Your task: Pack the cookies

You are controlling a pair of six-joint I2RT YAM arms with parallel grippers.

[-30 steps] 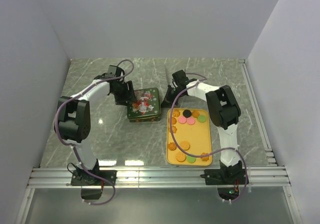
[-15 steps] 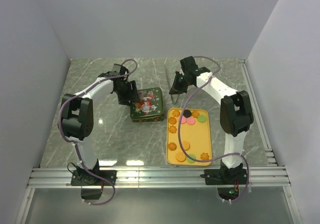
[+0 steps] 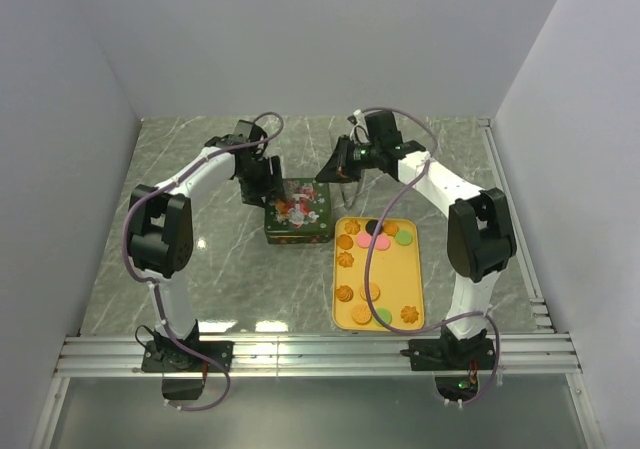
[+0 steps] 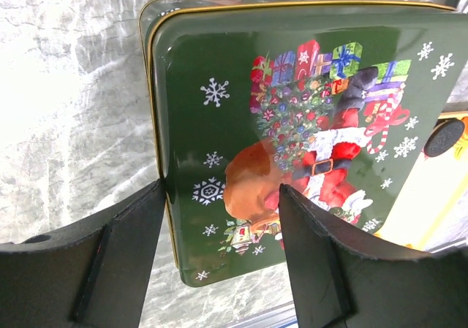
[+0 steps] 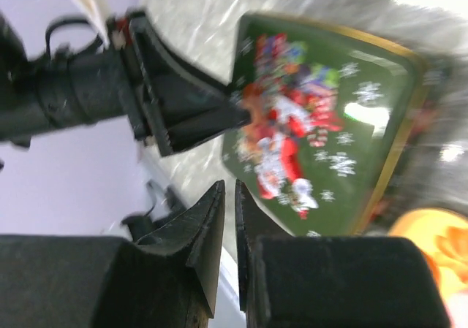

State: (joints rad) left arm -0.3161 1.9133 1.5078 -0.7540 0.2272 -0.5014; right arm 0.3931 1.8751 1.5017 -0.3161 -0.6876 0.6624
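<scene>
The cookies [image 3: 372, 239], small round and flower-shaped pieces in golden-brown, pink, green and black, lie on a yellow tray [image 3: 421, 287]. A green Christmas tin [image 3: 297, 212] stands shut to the tray's left. My left gripper [image 3: 264, 183] is open at the tin's far left corner. In the left wrist view its fingers [image 4: 124, 258] straddle that corner of the tin [image 4: 292, 101]. A black cookie [image 4: 444, 136] shows past the lid. My right gripper [image 3: 334, 165] hovers behind the tin, its jaws [image 5: 228, 226] together apart from a slit, holding nothing. The tin [image 5: 329, 131] appears blurred.
Grey marble table [image 3: 200, 259] with white walls on three sides. A metal rail [image 3: 320, 354] runs along the near edge by the arm bases. The tray's left rim sits close to the tin's right side.
My right arm lifted off the tray and rose almost straight up, ending behind the tin. My left gripper slid right along the tin's far left corner, and the tin shifted slightly right.
</scene>
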